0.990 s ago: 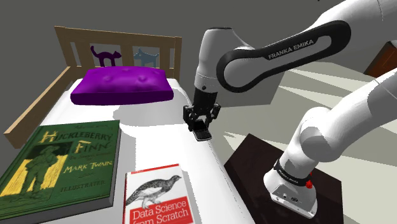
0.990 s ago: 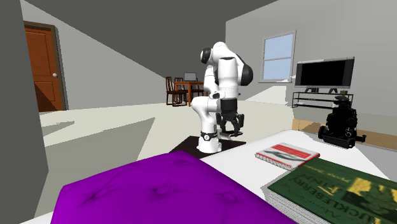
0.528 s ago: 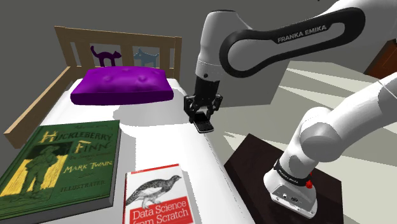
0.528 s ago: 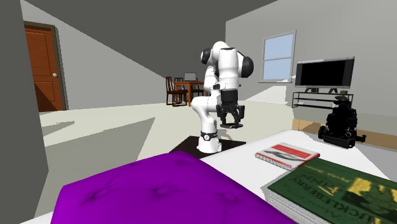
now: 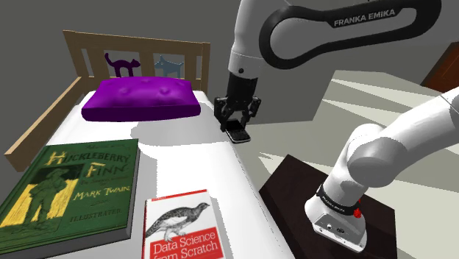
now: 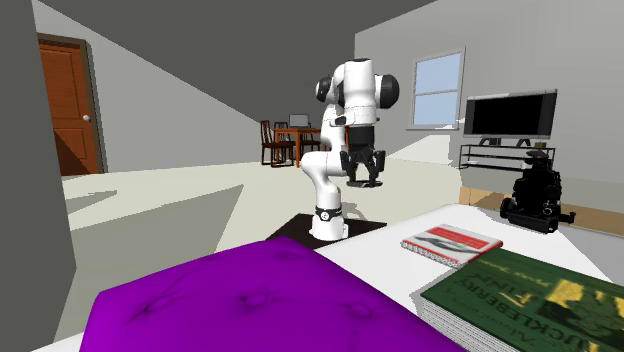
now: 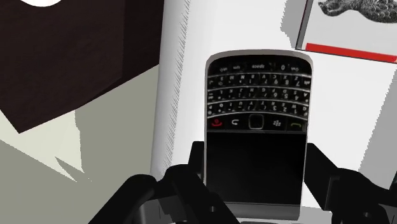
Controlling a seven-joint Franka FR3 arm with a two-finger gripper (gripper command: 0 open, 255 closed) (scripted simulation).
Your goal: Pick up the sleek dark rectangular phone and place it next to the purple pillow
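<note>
**Shoulder view.** Your jaws clasp the phone and hold it in the air above the bed's edge on the stand side. It is well apart from the pillow at the headboard. A green book and a white book lie nearer the camera.

**Second exterior view.** You see the arm beyond the bed, its jaws pointing down. The pillow lies in the foreground.

**Wrist view.** The fingers press the phone's long sides at its screen end, with the keypad farthest from the hand. The bed lies below.
</note>
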